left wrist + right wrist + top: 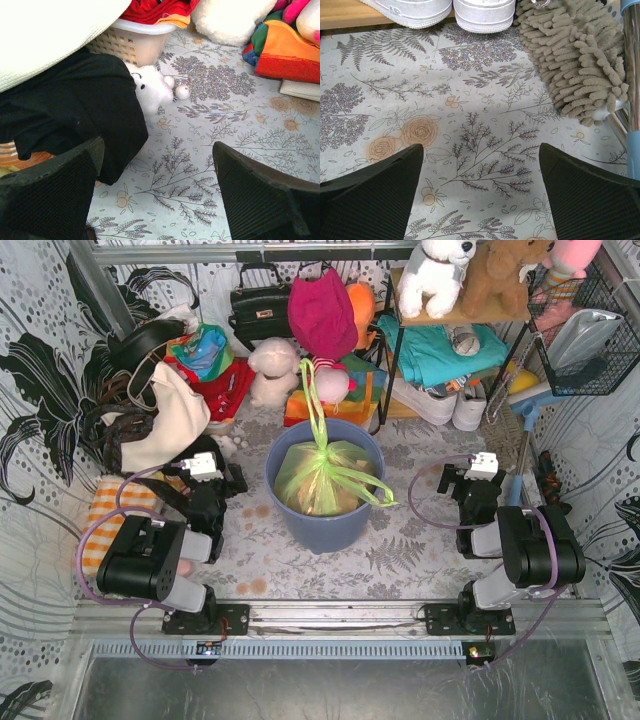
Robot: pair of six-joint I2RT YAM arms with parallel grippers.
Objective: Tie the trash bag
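Note:
The lime-green trash bag (322, 478) sits inside a blue-grey round bin (325, 525) at the middle of the table. Its top is gathered into a knot. One long handle strip (313, 400) stretches away toward the back and another (372, 492) drapes over the bin's right rim. Tan scraps show through the plastic. My left gripper (213, 472) is open and empty to the left of the bin, over the floral cloth (200, 165). My right gripper (472, 480) is open and empty to the right of the bin, over the cloth (485, 150). The bag is out of both wrist views.
A cream tote bag (175, 420) and black cloth (75, 115) lie by the left gripper, with a small white plush (150, 90) and a basket (135, 42). White shoes (440, 12), a beige mop head (575, 60) and a metal pole (632, 100) stand by the right gripper. Toys and clothes crowd the back.

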